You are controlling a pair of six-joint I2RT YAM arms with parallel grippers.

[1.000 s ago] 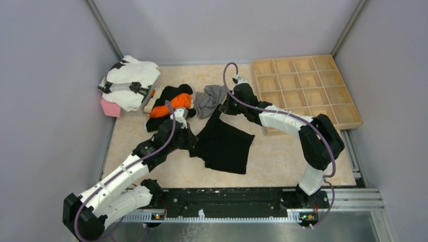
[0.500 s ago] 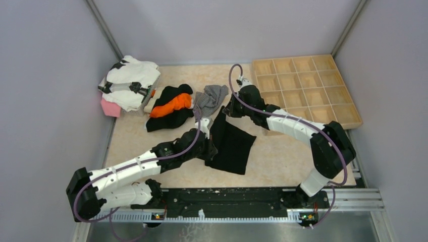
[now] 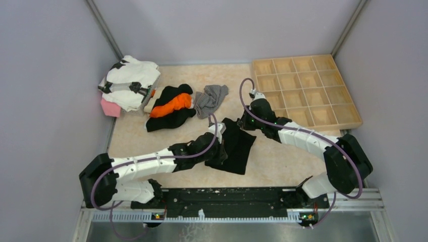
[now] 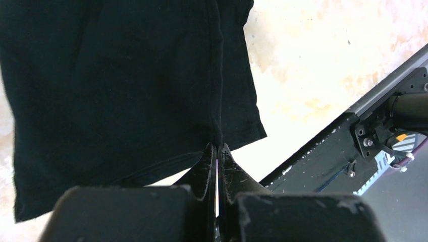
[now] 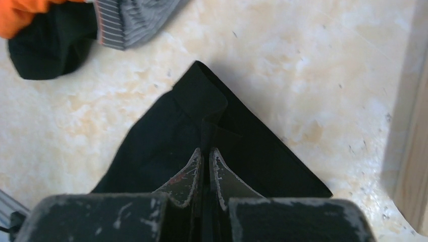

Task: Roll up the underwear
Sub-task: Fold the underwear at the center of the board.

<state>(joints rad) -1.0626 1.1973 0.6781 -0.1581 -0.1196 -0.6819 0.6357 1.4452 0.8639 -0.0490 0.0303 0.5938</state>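
Observation:
The black underwear lies half spread on the table in front of the clothes pile, held between both arms. My left gripper is shut on its left hem; in the left wrist view the gripper pinches a fold of the black cloth. My right gripper is shut on the far corner, and the right wrist view shows that gripper clamped on the folded black cloth. The grey striped underwear lies loose farther back, also seen at the top of the right wrist view.
An orange and black garment heap lies left of the grey underwear. A white clothes pile and a pink block sit at the far left. A wooden compartment tray stands at the right. The black rail runs along the near edge.
Both arms have moved right and nearer, folding the black underwear's left side over towards its right side. The cloth has become narrower. Both grippers stayed shut.

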